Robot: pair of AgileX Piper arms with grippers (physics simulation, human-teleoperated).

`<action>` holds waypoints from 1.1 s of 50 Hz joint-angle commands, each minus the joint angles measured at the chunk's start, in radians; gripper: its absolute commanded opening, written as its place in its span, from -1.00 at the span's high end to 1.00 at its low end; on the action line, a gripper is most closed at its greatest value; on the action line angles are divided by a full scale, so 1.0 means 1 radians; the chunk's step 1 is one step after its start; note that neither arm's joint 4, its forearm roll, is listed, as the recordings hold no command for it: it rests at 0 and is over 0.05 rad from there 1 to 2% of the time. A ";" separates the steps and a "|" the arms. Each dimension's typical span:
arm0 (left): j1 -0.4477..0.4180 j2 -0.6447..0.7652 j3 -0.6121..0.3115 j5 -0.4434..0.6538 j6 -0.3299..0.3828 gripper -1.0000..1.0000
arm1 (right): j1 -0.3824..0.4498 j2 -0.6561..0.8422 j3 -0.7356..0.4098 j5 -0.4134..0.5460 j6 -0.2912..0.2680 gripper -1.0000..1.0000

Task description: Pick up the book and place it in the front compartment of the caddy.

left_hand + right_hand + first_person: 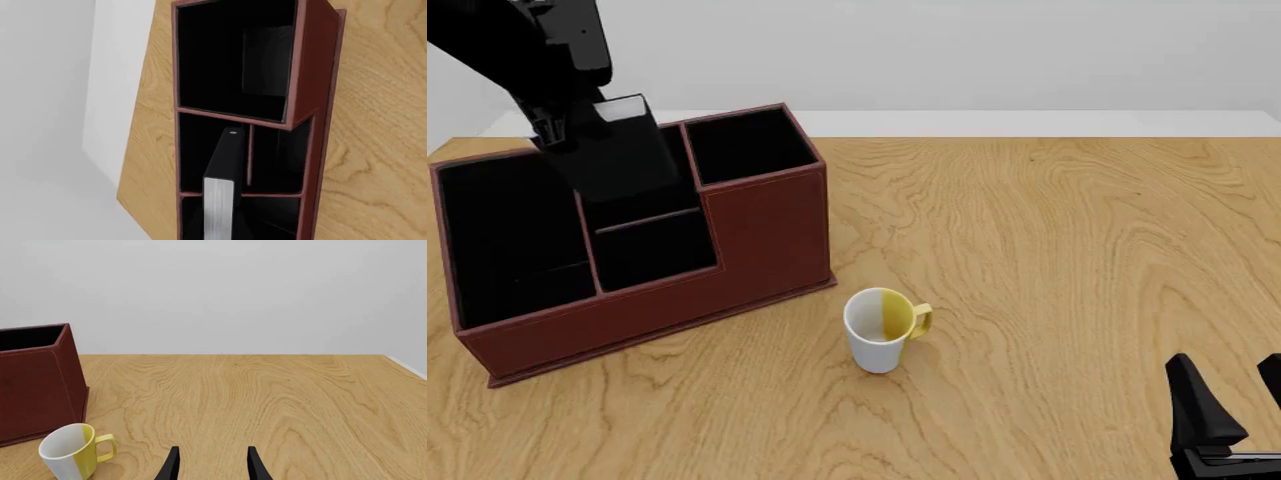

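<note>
The large reddish-brown, leather-look caddy (747, 235) with black-lined compartments and a stepped top edge stood on the wooden table (1068, 250), and serves here as the landmark. The thin black hardcover book (223, 175), white page edges showing and a tiny white mark on its spine, was held up by the left gripper above the caddy's middle compartments, not yet set down. In the front view the book (627, 110) could barely be told apart from the black left arm (561, 60), which hung directly above the caddy's middle section. The left gripper's fingers showed in the front view, closed on the book and holding it.

A white-and-yellow mug (881, 330) stood upright just off the caddy's near right corner, apart from it. The right gripper (212, 465) hovered low over the table, well to the right of the caddy and past the mug, its two black fingers (171, 467) spread apart with nothing between them.
</note>
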 commanded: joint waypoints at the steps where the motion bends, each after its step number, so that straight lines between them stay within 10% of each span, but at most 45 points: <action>1: -0.013 0.031 -0.023 0.013 0.063 1.00 | 0.000 0.000 0.000 0.000 0.000 -1.00; 55: -0.009 0.099 -0.052 0.013 0.062 1.00 | 0.000 0.000 0.000 0.000 0.000 -1.00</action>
